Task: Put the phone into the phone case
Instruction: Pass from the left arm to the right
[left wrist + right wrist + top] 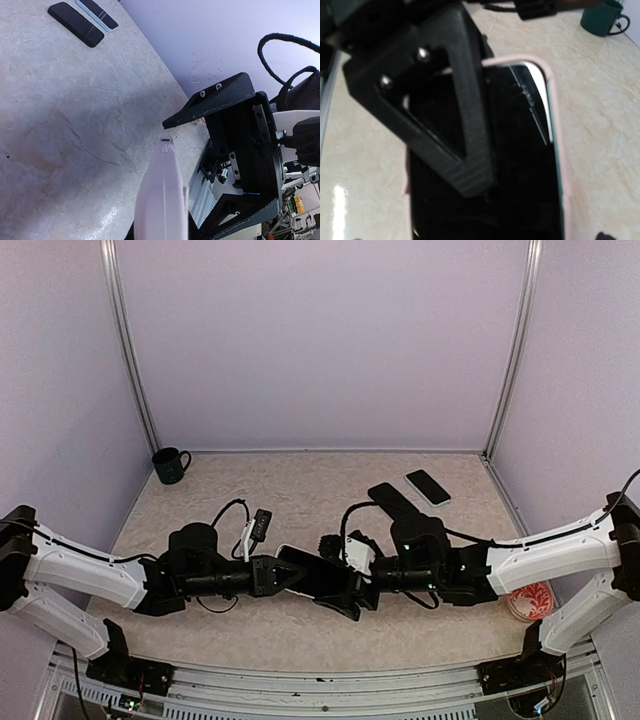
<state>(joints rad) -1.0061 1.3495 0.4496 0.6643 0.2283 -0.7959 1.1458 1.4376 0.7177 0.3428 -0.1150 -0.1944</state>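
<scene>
Two grippers met above the table [300,480], well apart from the mug [170,465] and far nearer the arm bases than the mug stood. The left gripper [282,576] was pressed nearly together, pinching one end of the pale phone case [162,200] and holding it off the table. The phone [520,165] lay inside that case, dark screen up, with the pink rim showing round its top and one long side. The right gripper [338,592] was spread wide, straddling the end of the case farther from the mug, and one finger [465,130] of the left gripper crossed over the screen. Two flat dark slabs [392,500] lay about as far back as the mug, well toward the right arm's side of it. We judged the step in hand to be passing the phone in its case from the left gripper to the right; the side under the finger was hidden and may not have snapped in. To do it well, we thought the left pinch should hold firm and level until the right gripper had closed on the case, then let go.
</scene>
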